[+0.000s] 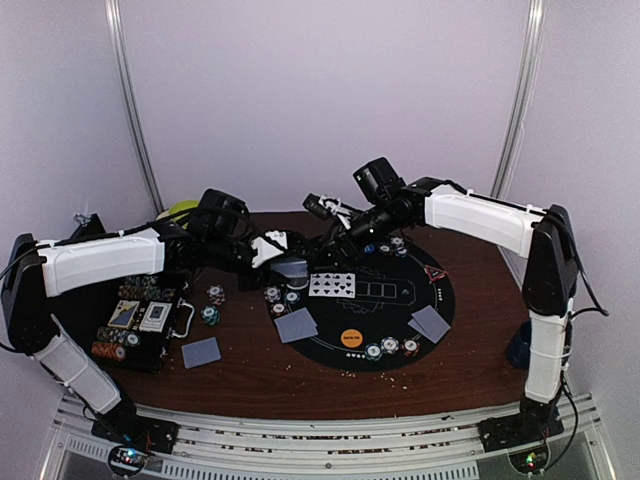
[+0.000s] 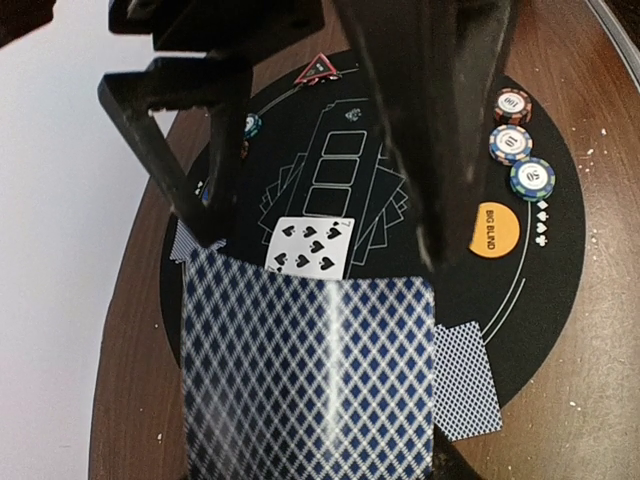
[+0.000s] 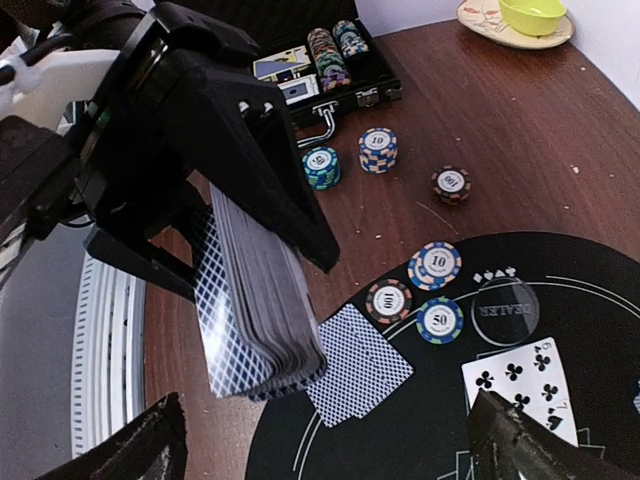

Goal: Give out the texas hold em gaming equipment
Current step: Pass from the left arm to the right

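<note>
- My left gripper (image 2: 322,250) hangs over the left part of the round black mat (image 1: 448,290), and its fingers (image 3: 285,205) are pinched in close on the deck of cards (image 3: 250,310).
- The deck is held on edge above the mat's left rim, with its blue-checked backs facing out.
- My right gripper (image 3: 330,440) sits over the far side of the mat with its jaws spread as wide as they go and nothing between them.
- Down on the mat, a seven (image 1: 332,285) lies face up at the left end of the printed row of card boxes.
- An orange disc (image 1: 351,338) rests on the near part of the mat.
- Three chips (image 3: 425,295) are bunched at the mat's left rim.
- A face-down card (image 3: 355,365) lies across that same rim, just nearer than the chips.
- Another card (image 1: 201,351) lies face down on the bare wood, off the mat to the left.
- The black case (image 1: 140,320) sits open, well left of the mat, with chips racked inside.
</note>
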You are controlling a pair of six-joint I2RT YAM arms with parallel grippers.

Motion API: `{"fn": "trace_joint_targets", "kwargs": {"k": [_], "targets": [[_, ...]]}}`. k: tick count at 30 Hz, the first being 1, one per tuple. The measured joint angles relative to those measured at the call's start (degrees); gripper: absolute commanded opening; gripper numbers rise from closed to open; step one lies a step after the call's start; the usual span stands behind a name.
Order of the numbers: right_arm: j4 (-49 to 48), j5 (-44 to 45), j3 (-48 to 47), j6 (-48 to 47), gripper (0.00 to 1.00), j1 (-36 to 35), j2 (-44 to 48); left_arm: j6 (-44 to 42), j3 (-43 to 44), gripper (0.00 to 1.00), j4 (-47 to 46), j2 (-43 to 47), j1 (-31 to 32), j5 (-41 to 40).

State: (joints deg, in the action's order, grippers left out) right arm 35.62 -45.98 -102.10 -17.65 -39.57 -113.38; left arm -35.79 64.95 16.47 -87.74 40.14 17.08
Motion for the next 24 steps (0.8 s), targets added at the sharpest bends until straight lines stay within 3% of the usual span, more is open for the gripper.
{"fn": "trace_joint_targets", "kwargs": {"k": [15, 19, 24], "targets": [[1.1, -7.7, -8.3, 5.9, 0.99, -1.9, -8.2, -0.4, 0.0, 0.07, 0.1, 0.0, 0.6, 0.4], [0.5, -10.2, -8.4, 8.1, 0.89, -1.9, -9.4, -0.4, 0.0, 0.07, 0.1, 0.0, 0.9, 0.3], [-0.3, -14.5, -8.9, 9.9, 0.60, -1.9, -11.5, -0.4, 0.0, 0.08, 0.1, 0.0, 1.0, 0.3]]}}
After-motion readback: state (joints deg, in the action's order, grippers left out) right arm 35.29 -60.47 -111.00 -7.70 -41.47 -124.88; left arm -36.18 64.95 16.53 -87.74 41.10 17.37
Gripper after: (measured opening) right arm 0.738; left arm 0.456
